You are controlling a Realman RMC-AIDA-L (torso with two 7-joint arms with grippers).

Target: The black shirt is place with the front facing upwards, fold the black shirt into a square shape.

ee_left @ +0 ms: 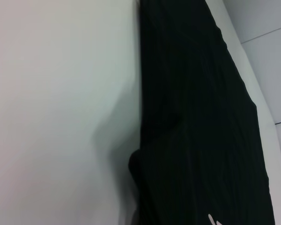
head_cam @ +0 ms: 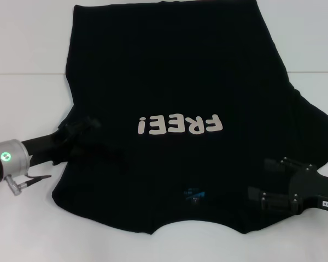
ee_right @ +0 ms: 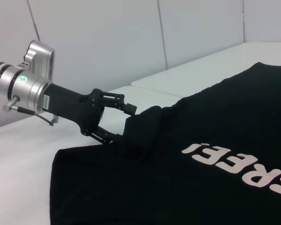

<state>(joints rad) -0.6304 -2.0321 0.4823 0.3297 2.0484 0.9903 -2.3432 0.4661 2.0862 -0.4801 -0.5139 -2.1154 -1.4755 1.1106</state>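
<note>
Head view shows the black shirt spread front-up on the white table, collar toward me. My left gripper is open at its bunched left sleeve. My right gripper rests over the right shoulder, fingers apart.

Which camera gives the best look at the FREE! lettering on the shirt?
The head view: the whole FREE! lettering shows there, on the black shirt. The right wrist view cuts the lettering off at its edge; the left wrist view shows only a white speck.
</note>
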